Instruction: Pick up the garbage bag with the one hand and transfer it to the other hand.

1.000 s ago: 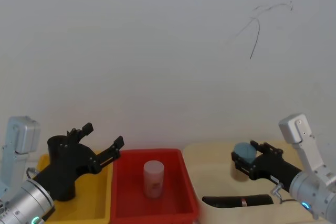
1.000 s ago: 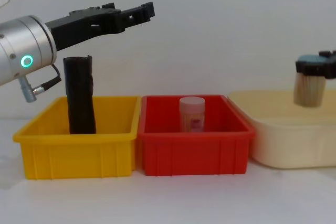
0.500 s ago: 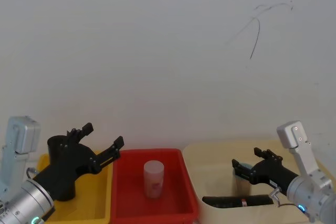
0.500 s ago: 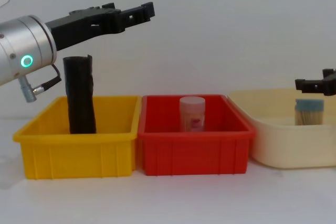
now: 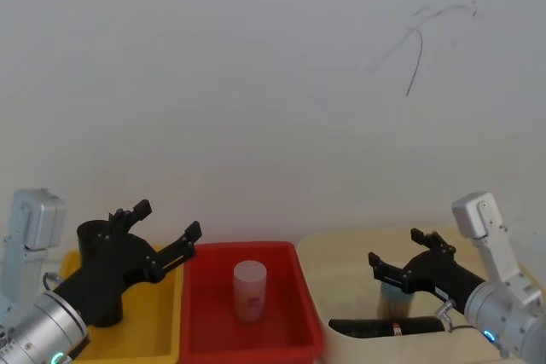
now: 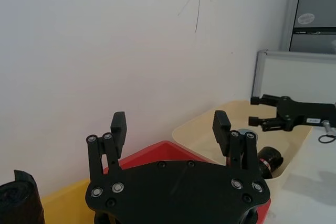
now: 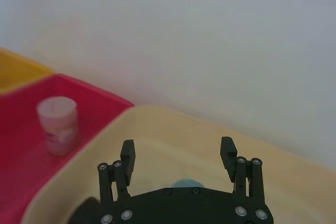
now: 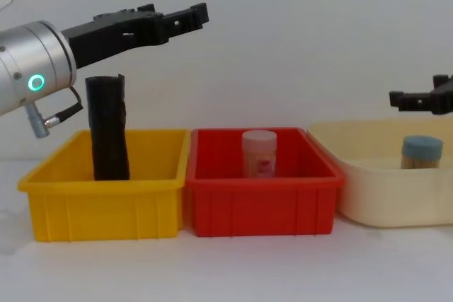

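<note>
Matte black cylindrical garbage bag (image 5: 394,327), cream tub (image 5: 341,296)

Head looks down, chest across; both share the red bin (image 5: 243,304).

Looks like a robot test lab or workshop setup. Plain white wall (image 8: 297,47) w/ a scribble mark, white surface (image 8: 226,266), sorting bins in a row: yellow bin (image 8: 106,203), red bin (image 8: 262,206), cream tub (image 8: 375,196). Grey cabinet (image 6: 315,11) off to the side.
</note>
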